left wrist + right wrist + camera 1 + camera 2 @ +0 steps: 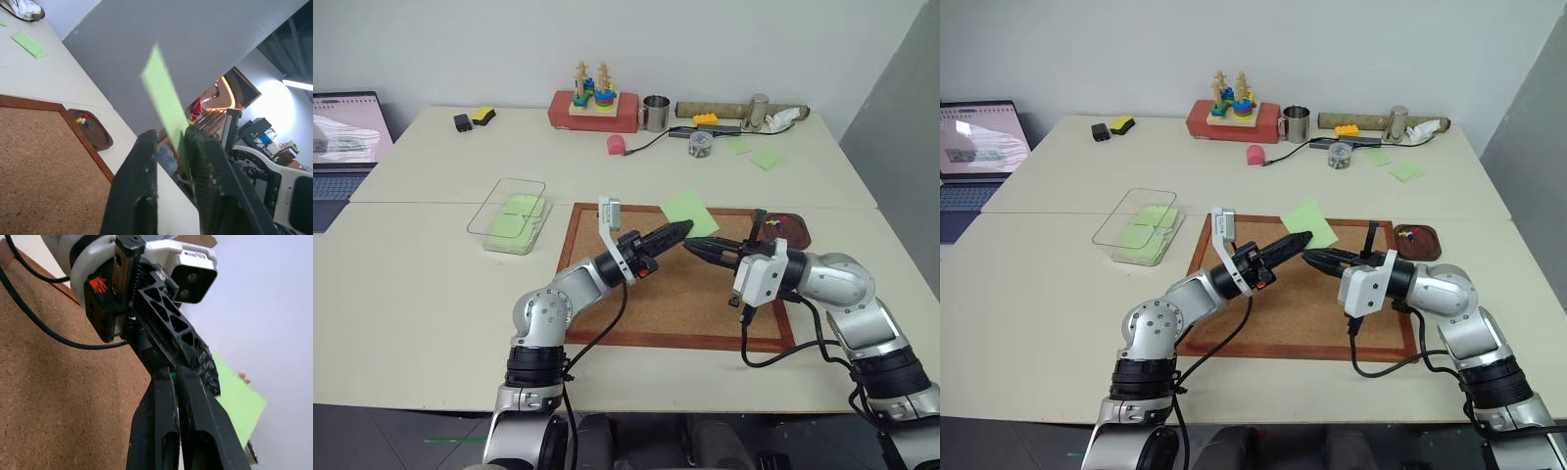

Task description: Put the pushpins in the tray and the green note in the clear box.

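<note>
Note, green [691,212], in my left gripper [683,231] above the corkboard [675,294] | my right gripper [693,248] closed beside it, on something small and green | pushpins [83,120] in tray [791,232] | clear box [509,215] well left

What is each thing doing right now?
green note, held up by the left tool, above the corkboard
left tool, closing on the green note
right tool, shut, beside the left tool
clear box, open, green paper inside
tray, pushpins inside
laptop, open, screen on
</note>
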